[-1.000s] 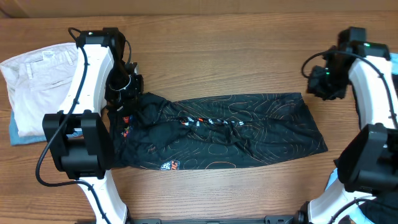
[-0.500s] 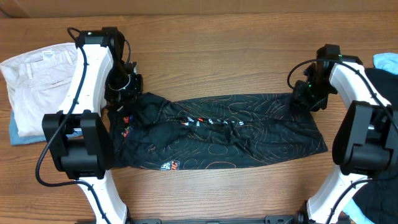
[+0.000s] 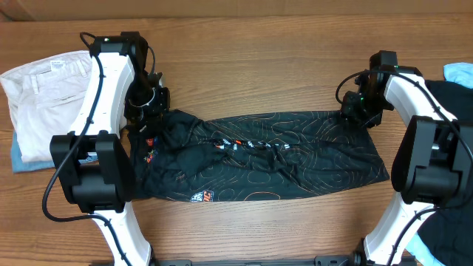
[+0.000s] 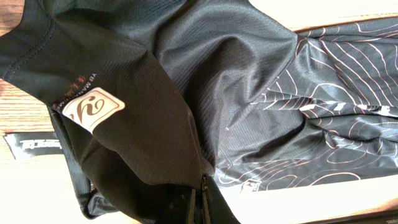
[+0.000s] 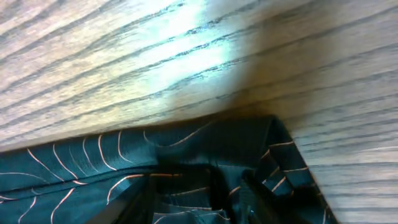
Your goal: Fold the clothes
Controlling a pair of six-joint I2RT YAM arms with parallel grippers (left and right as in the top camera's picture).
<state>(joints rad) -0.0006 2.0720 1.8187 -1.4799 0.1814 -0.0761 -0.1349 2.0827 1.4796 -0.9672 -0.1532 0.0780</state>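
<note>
The clothes (image 3: 273, 159), a black garment with thin orange wavy lines and small red-and-white logos, lie spread across the middle of the wooden table. My left gripper (image 3: 151, 111) is at the garment's far left corner. In the left wrist view it (image 4: 199, 200) is shut on a bunched fold of the black fabric (image 4: 217, 74), which carries a white label (image 4: 93, 109). My right gripper (image 3: 355, 114) is at the garment's far right corner. In the right wrist view it (image 5: 199, 199) is open, with the fingers down on either side of the fabric corner (image 5: 93, 168).
A folded white garment (image 3: 44, 96) lies at the far left on a light blue cloth (image 3: 22, 161). A dark pile (image 3: 452, 100) with a light blue piece (image 3: 460, 72) sits at the right edge. Bare wood lies behind and in front of the garment.
My right arm has swung left and down from the table's right edge onto the garment's far right corner. The left arm and the garment have not moved.
</note>
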